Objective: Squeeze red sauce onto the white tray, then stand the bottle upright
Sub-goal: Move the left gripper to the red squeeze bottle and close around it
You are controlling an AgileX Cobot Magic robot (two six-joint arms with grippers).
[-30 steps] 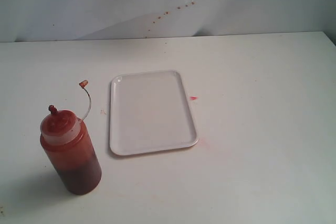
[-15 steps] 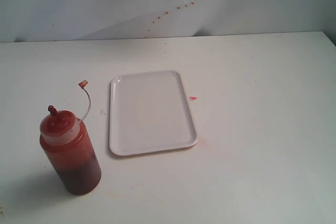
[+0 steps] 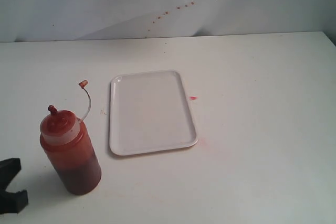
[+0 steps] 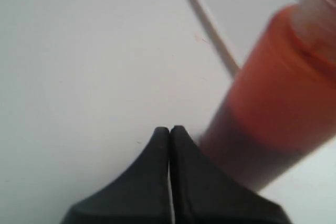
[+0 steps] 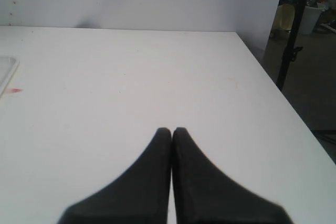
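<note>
At the near left edge, left gripper (image 4: 169, 129) pressed together, pinching nothing, just beside the upright bottle (image 3: 71, 156) holding dark red sauce (image 3: 79, 174). Farther back, white tray (image 3: 152, 111) flat on the table (image 3: 262, 129), red spot (image 3: 193, 98) beside its right rim. Right gripper (image 5: 171, 129) likewise pressed together, low above the table.

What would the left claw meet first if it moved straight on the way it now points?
Likely only bare table: the shut left claw aims just beside the bottle, not at it. Its wider body might graze the bottle's side, though depth is unclear.
</note>
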